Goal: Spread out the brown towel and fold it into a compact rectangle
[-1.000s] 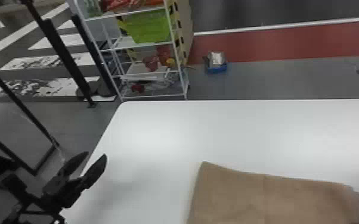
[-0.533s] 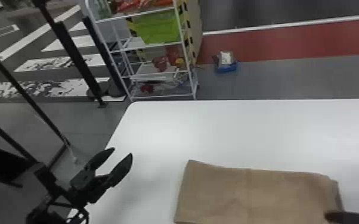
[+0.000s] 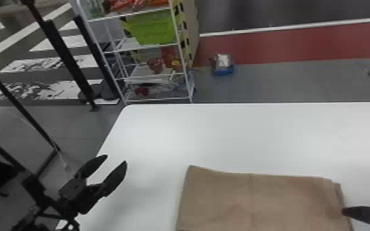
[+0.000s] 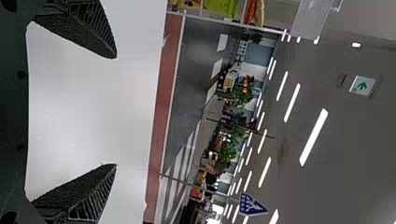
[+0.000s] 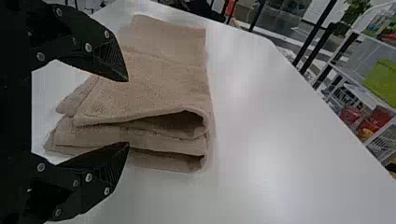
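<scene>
Where the floor at far left carries worn white stripes, two dark posts (image 3: pixel 66 58) stand side by side, leaning in the head view. Next, the left gripper (image 3: pixel 116 159), at the left edge of the white table (image 3: pixel 218 135). Its jaws stand wide apart, gripping nothing; in the left wrist view white tabletop shows between them.

Beyond the table's far left corner, a white wire rack (image 3: pixel 149 73). Lime-green bin (image 3: pixel 153 27) on it, red and orange items above, assorted red things lower down. To the right of the rack, on the grey floor near the red strip (image 3: pixel 285 43), a small package (image 3: pixel 222 63), blue at its base.

Brown towel (image 3: pixel 255 199) lies on the near part of the table, right of the left gripper and well apart from it. Folded into a rough rectangle; a faint crease runs across its top. The right wrist view gives its edge: several stacked layers, with open loops at the folds.

Far right, one dark finger of the right gripper (image 3: pixel 366 214) meets the towel's right edge in the head view; contact cannot be told. Jaws parted, layered towel edge visible beyond the gap, nothing clamped.
</scene>
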Robot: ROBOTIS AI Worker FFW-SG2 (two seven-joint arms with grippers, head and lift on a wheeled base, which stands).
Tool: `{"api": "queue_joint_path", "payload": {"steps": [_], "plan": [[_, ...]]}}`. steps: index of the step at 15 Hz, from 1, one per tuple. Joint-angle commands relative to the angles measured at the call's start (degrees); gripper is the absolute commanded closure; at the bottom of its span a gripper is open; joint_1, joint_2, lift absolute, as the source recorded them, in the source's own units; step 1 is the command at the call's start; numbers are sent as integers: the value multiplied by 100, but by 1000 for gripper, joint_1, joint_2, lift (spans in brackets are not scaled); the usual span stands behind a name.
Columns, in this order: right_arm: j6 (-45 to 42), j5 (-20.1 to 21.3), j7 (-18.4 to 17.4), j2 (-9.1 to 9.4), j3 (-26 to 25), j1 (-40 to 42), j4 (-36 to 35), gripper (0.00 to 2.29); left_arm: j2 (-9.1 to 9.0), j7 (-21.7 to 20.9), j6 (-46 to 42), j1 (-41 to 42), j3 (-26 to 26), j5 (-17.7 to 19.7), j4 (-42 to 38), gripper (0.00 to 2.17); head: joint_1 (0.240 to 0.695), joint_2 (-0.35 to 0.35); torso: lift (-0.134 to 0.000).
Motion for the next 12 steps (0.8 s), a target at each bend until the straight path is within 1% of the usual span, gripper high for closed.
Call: {"api": "queue_joint_path", "payload": {"steps": [1, 2, 4, 6, 8, 10, 12], "plan": [[34, -337, -124, 25, -152, -27, -180, 53, -15, -9, -3, 0, -25, 0, -8, 46, 695, 272, -124], [34, -284, -282, 25, -73, -115, -224, 53, -15, -9, -3, 9, -25, 0, -17, 46, 695, 272, -124], [34, -213, -739, 43, 226, -264, -216, 63, -15, -35, -3, 18, 28, 9, -8, 46, 695, 268, -124], [34, -143, -880, 157, 463, -422, -57, 124, -15, -53, -21, 18, 54, 27, 1, 46, 695, 272, -124], [34, -117, -941, 298, 613, -510, -5, 184, -15, -79, -21, 18, 89, 44, 1, 46, 695, 287, -124], [34, -73, -1038, 307, 815, -633, -5, 211, -15, -97, -21, 18, 125, 62, 1, 46, 695, 320, -124], [34, 147, -1038, 289, 999, -756, -5, 211, -15, -97, -21, 26, 142, 79, 1, 46, 695, 334, -124]]}}
